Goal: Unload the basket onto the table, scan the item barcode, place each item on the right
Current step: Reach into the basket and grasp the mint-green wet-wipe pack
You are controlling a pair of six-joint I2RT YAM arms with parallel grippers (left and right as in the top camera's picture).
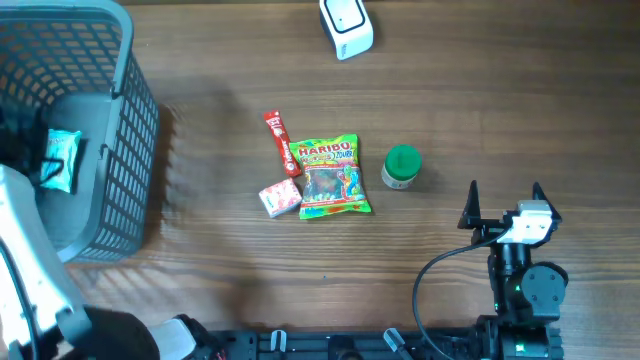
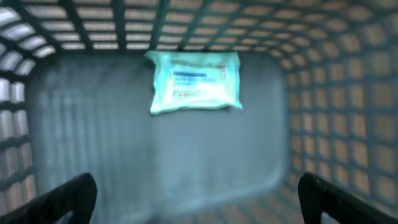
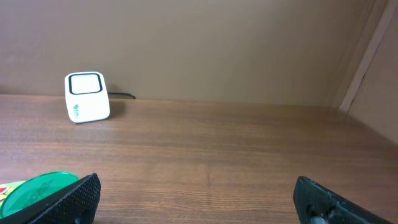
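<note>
Jaws of the left tool [image 2: 196,186] gape wide, empty, over a teal packet [image 2: 196,81] lying flat on the basket [image 1: 135,130] floor at the left edge of the desk [image 1: 500,90]; only that wrist view shows its label. Right tool [image 1: 505,190], by the front right corner, is equally wide and empty, facing the scanner [image 3: 86,96] at the far edge. Jar [image 1: 402,167] and sweets [image 1: 334,177] lie mid-desk.

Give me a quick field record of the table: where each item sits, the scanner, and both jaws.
basket: grey plastic mesh basket, table's left end
in basket: pale teal flat packet, lying on its floor
scanner: white boxy scanner, far edge
mid-table: red stick sachet, small pink packet, green Haribo bag, green-lidded jar
left jaws: open, empty, over the basket
right jaws: open, empty, near-right of the jar
</note>
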